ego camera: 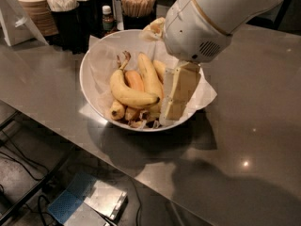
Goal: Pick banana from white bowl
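Camera view shows the white bowl, lined with crinkled paper, sitting on a grey counter with a bunch of bananas lying inside, one long banana curving across the top. The gripper hangs from the white arm into the bowl's right half, its tip down among the fruit just beside that banana's end; it is spread wide and pinching nothing. Behind the bowl stand a dark cup of sticks and a small bottle.
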### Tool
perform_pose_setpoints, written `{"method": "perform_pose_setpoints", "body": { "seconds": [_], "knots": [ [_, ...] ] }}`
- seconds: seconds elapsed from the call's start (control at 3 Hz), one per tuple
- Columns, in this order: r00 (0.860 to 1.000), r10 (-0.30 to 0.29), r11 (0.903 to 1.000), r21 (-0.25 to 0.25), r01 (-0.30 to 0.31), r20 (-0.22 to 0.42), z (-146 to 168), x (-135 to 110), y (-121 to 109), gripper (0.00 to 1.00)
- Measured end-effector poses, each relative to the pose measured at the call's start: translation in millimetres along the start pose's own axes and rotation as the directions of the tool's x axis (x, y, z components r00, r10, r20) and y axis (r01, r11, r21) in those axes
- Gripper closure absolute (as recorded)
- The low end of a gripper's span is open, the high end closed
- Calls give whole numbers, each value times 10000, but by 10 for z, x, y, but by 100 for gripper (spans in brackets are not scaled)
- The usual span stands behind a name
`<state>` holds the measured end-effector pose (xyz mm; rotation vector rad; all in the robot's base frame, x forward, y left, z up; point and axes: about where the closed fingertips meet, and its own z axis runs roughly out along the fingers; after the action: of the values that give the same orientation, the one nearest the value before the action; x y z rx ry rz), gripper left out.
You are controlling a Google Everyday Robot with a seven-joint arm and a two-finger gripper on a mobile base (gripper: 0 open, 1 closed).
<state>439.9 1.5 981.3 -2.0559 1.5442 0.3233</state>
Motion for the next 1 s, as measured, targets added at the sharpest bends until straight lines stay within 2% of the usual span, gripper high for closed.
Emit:
{"method": "perform_pose_setpoints", "body": {
  "seconds": [0.33, 1.0],
  "knots": [
    [9998, 212, 9997, 73, -213, 38, 21, 41, 25, 0],
    [9901, 1188, 9928, 55, -1195, 745, 257, 321, 77, 0]
  ]
}}
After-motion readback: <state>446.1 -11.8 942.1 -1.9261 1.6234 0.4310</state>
